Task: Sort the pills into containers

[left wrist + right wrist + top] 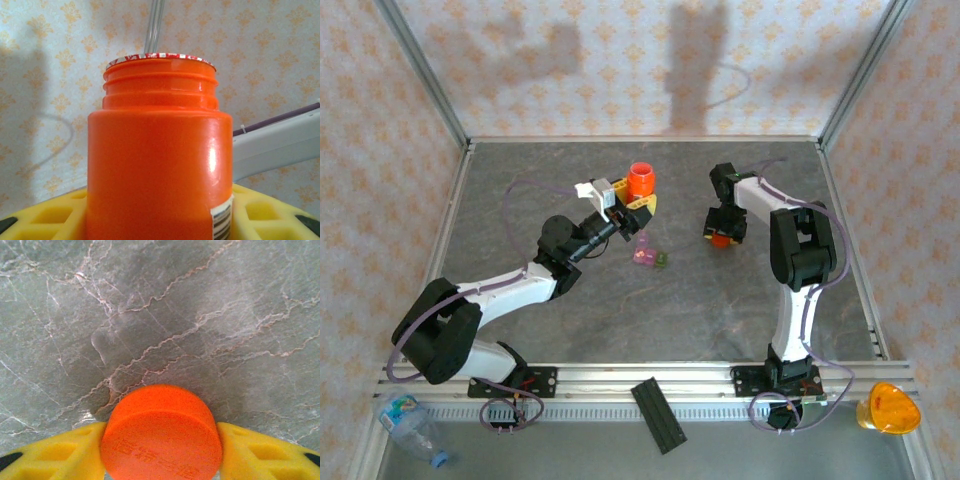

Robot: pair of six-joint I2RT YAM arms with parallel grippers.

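My left gripper (636,203) is shut on an orange bottle (641,180) and holds it upright above the back middle of the table. In the left wrist view the bottle (160,165) has no cap, and a foil seal (160,56) covers its threaded neck. The yellow fingers (45,220) press its base. My right gripper (722,236) points down at the table and is closing on the orange cap (162,435), with a yellow finger (60,455) against each side. The containers (650,255), tiny joined pink boxes and one green, lie between the arms. The pills are hidden.
Grey marbled table (650,320) with framed, patterned walls on three sides. A black strip (660,415) lies across the front rail. A clear plastic bottle (415,430) sits off the table at the front left. An orange object (888,408) sits at the front right.
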